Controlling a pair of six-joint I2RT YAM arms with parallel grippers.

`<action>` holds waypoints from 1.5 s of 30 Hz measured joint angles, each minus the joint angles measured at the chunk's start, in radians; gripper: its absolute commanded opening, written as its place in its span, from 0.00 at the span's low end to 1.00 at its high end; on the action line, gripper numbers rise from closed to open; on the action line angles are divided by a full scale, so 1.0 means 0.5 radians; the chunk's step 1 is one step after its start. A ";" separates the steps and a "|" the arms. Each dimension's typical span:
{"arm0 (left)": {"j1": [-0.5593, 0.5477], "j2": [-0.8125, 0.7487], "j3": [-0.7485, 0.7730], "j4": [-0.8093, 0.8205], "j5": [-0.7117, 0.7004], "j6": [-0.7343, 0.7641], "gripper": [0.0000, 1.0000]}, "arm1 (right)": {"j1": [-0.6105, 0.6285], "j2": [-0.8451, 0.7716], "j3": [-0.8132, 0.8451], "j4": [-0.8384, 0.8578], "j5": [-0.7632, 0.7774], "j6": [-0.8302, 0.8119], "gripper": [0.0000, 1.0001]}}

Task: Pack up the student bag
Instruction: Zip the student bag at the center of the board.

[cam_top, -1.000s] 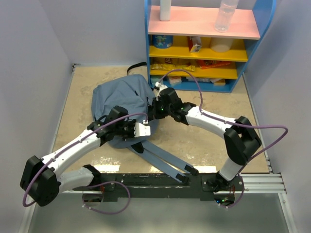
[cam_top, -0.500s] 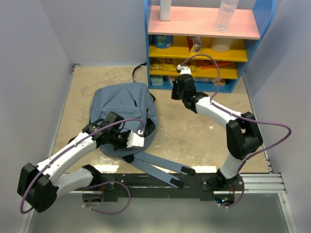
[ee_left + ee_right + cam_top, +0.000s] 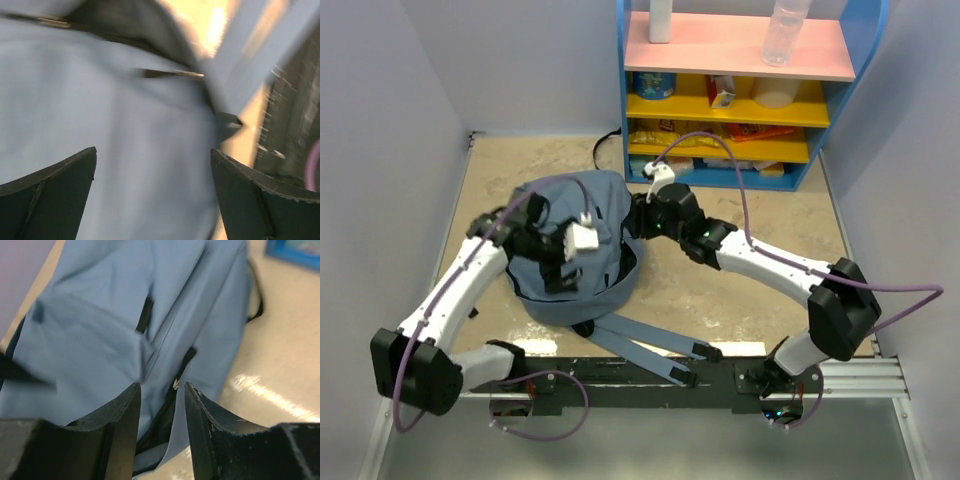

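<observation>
On the table (image 3: 740, 290), just left of centre, one blue bag (image 3: 570, 290) lies flat, its two straps (image 3: 655, 345) trailing toward the arm bases. The left gripper (image 3: 152, 195) hovers over the fabric, fingers spread wide and holding nothing. The right gripper (image 3: 161, 405) hangs at the bag's right edge, fingers nearly together with a narrow gap, empty. Judging by the dark zipper line (image 3: 175, 382), good work here means catching the opening's edge, not loose cloth. One shelf (image 3: 740, 95) stands behind.
</observation>
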 measured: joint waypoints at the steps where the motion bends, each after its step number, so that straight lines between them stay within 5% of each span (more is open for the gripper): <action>1: 0.108 0.067 0.138 -0.027 0.051 0.014 1.00 | 0.034 0.005 -0.040 0.021 -0.022 0.021 0.40; 5: 0.546 0.349 0.647 -0.112 0.265 0.047 1.00 | 0.179 0.068 -0.164 0.069 -0.089 0.096 0.22; 11: 0.852 0.698 0.819 -0.286 0.445 0.138 1.00 | 0.459 0.022 -0.507 0.200 -0.083 0.230 0.20; 22: 0.856 0.568 0.600 -0.267 0.405 0.137 1.00 | 0.655 -0.156 -0.964 0.543 0.128 0.563 0.29; 28: 0.829 0.523 0.562 -0.366 0.408 0.206 1.00 | 0.671 0.147 -0.845 0.566 0.181 0.584 0.45; 33: 0.587 0.489 0.441 -0.363 0.379 0.197 1.00 | 0.674 0.053 -0.706 0.366 0.271 0.546 0.52; 38: 0.459 0.437 0.363 -0.347 0.336 0.181 1.00 | 0.676 -0.126 -0.639 0.312 0.327 0.536 0.54; 45: 0.461 0.428 0.363 -0.324 0.295 0.179 1.00 | 0.676 0.014 -0.603 0.308 0.320 0.558 0.53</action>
